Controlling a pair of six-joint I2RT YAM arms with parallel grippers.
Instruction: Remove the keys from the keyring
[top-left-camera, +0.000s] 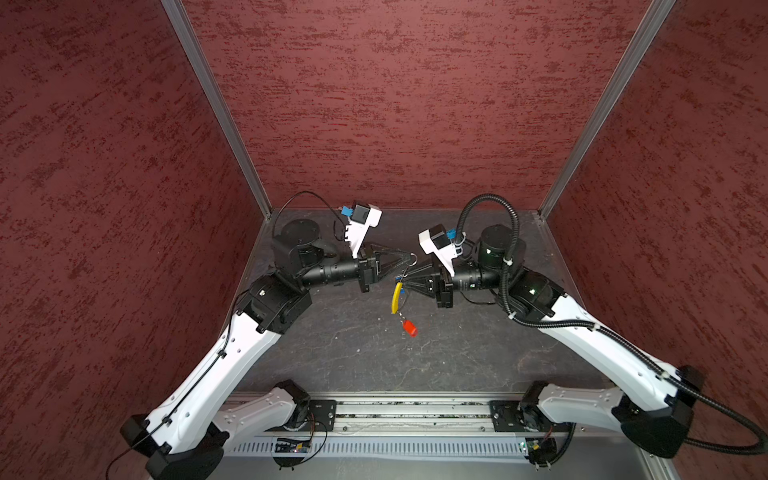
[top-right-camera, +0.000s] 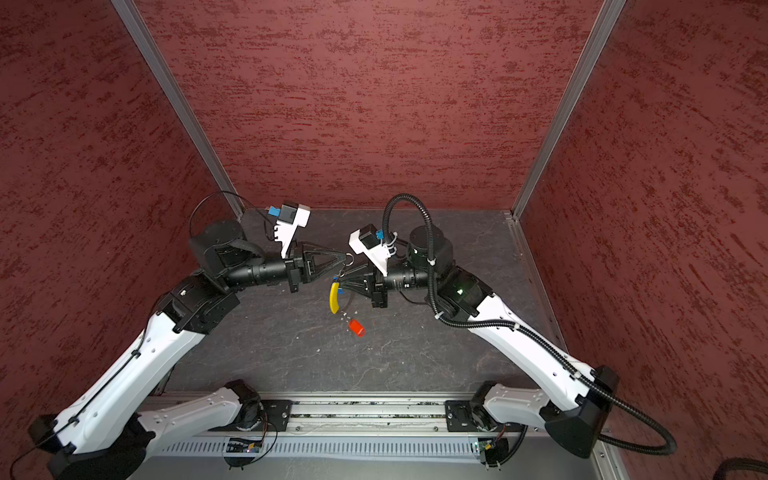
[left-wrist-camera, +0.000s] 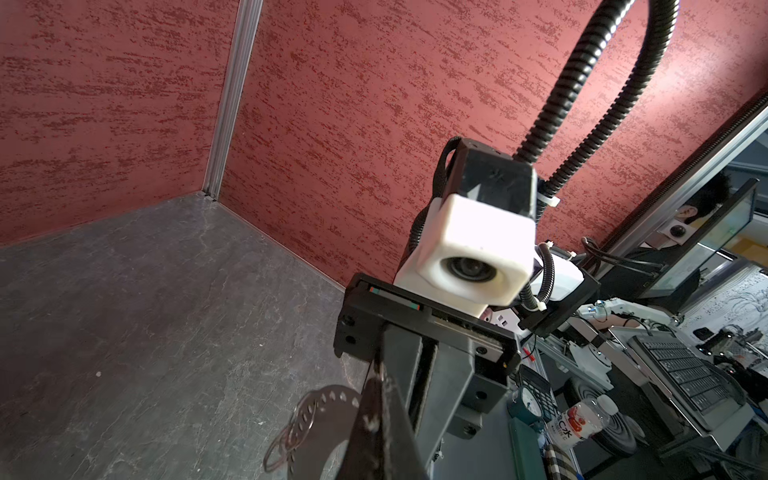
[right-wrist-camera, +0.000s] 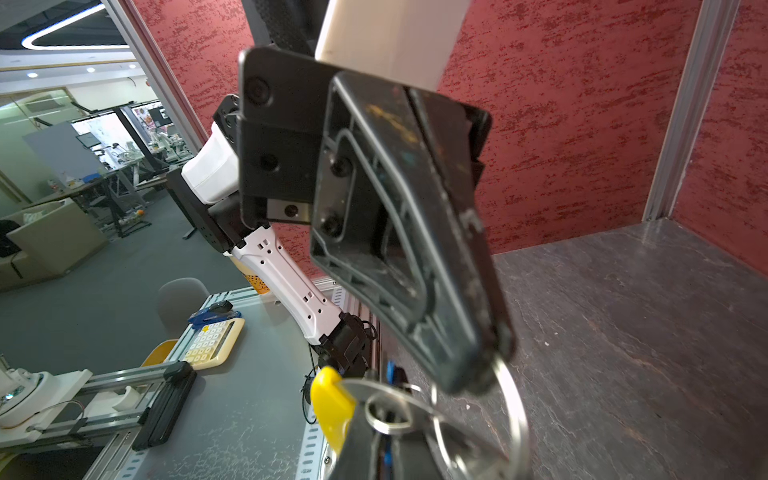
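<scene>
jaws of the left gripper (top-left-camera: 408, 255) are clamped on the keyring (right-wrist-camera: 516, 397), gripping its large silver ring. right gripper (top-left-camera: 406, 283) jaws, together just beneath, sit by the yellow sleeve (top-left-camera: 397, 297) and blue key (top-left-camera: 399, 278); what they pinch is unclear. red key (top-left-camera: 409, 327) dangles below both.

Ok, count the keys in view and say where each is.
2. The red key is lowest, past the yellow sleeve. The blue key, mostly hidden, sits at the right end effector tips, beside the sleeve. No others show.
</scene>
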